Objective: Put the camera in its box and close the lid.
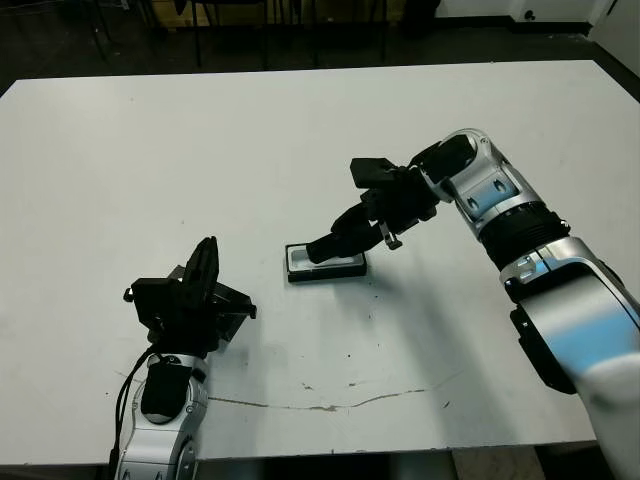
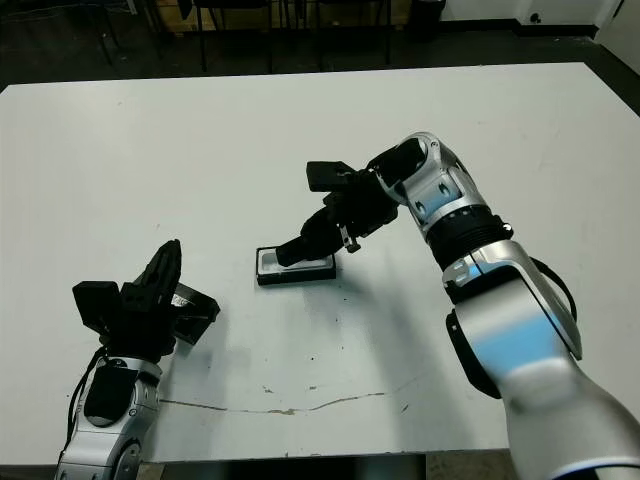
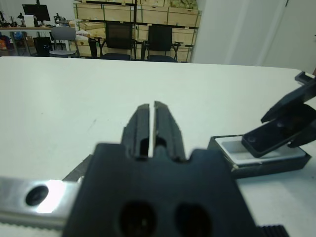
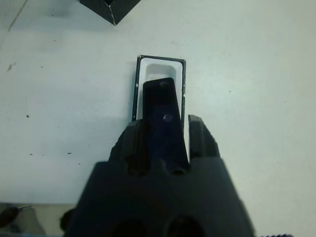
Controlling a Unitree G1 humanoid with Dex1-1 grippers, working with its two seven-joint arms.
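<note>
White table (image 1: 300, 130) spreads wide and bare around the box (image 1: 325, 264), a shallow black tray with white lining sitting mid-table, well clear of every edge. Right gripper (image 4: 165, 126) clamps the camera (image 4: 160, 101), a slim black bar with a bluish glint, tilted over the box's open well. Left gripper (image 3: 149, 123) sits pinched shut on nothing, well to the left of the box.
</note>
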